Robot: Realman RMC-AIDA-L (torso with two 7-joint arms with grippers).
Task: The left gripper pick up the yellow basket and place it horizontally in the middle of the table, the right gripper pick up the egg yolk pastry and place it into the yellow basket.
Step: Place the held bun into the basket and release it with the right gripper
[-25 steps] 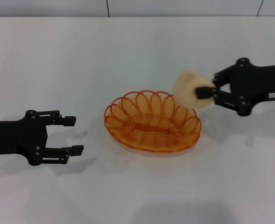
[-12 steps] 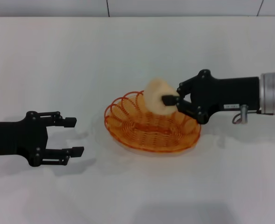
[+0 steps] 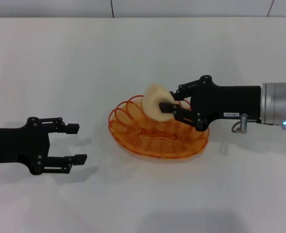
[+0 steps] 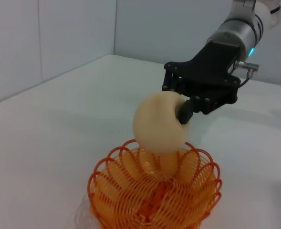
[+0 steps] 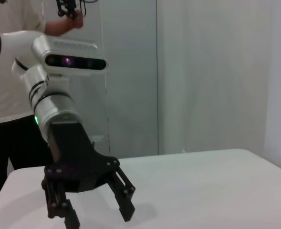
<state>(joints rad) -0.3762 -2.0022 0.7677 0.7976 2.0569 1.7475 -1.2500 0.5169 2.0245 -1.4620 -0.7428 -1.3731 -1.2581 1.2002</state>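
Table [image 3: 143, 53]: white, carries the yellow basket [image 3: 133, 131] near its middle, long axis lying across the head view. Right gripper [image 3: 168, 107] reaches in over the basket's right end; jaws clamped on the egg yolk pastry [image 3: 154, 103], one finger on each side. Pastry hangs above the basket interior, clear of the wire base in the left wrist view [image 4: 159, 123]. Left gripper [image 3: 77, 142] sits low beside the basket, well apart from it, jaws spread and holding nothing.
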